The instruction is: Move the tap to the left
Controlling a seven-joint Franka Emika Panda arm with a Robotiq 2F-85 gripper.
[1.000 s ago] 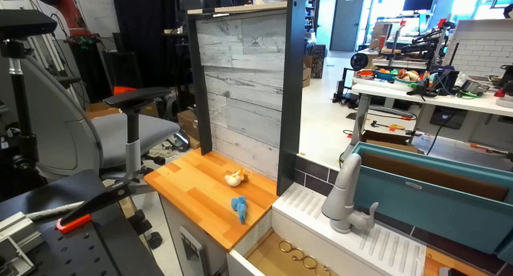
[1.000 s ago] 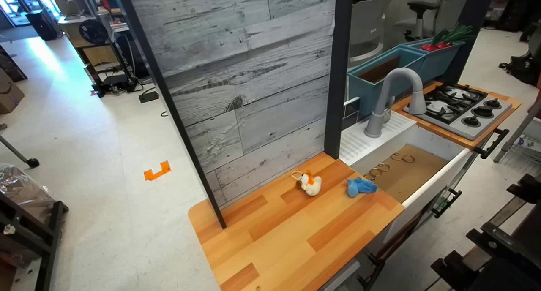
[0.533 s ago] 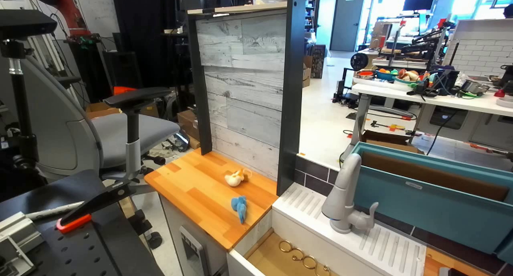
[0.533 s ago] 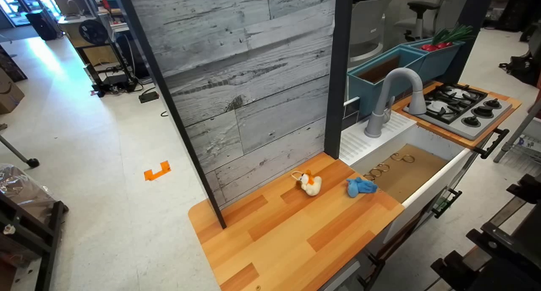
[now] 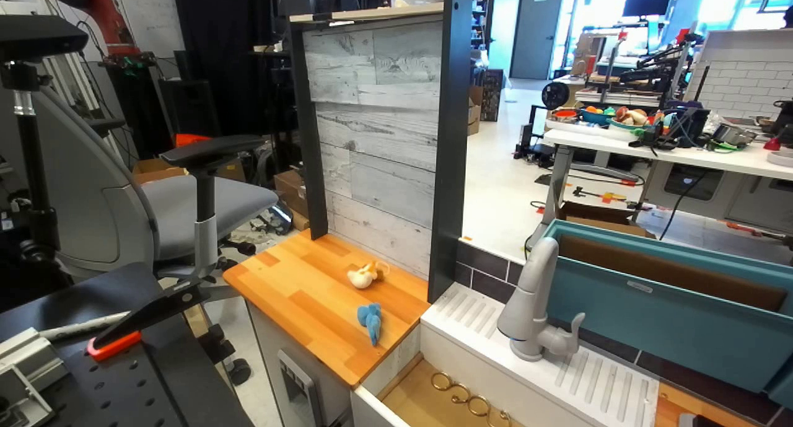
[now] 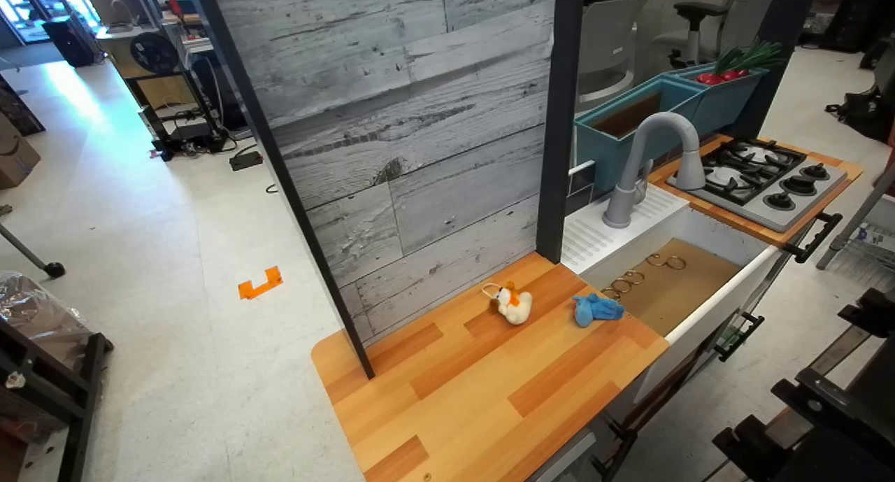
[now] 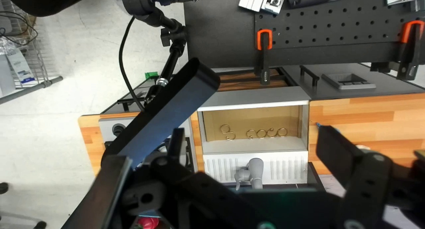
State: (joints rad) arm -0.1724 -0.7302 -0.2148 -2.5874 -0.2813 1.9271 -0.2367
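The tap (image 5: 531, 315) is a matte grey faucet standing upright on the white ribbed drain board (image 5: 466, 312) behind the sink. In an exterior view the tap (image 6: 633, 167) has its gooseneck spout pointing over the sink's side towards the stove. In the wrist view the tap (image 7: 255, 171) is seen from above, its lower part cut off by the gripper body. My gripper (image 7: 251, 136) shows only in the wrist view, with its fingers wide apart and nothing between them. It hangs high above the sink, apart from the tap. The gripper is out of view in both exterior views.
A teal planter (image 5: 657, 315) stands close behind the tap. The sink basin (image 6: 685, 279) holds gold rings. A blue plush (image 6: 596, 309) and a cream plush (image 6: 514, 306) lie on the wooden counter (image 6: 489, 398). A stove (image 6: 769, 181) and a black post (image 6: 559, 118) flank the sink.
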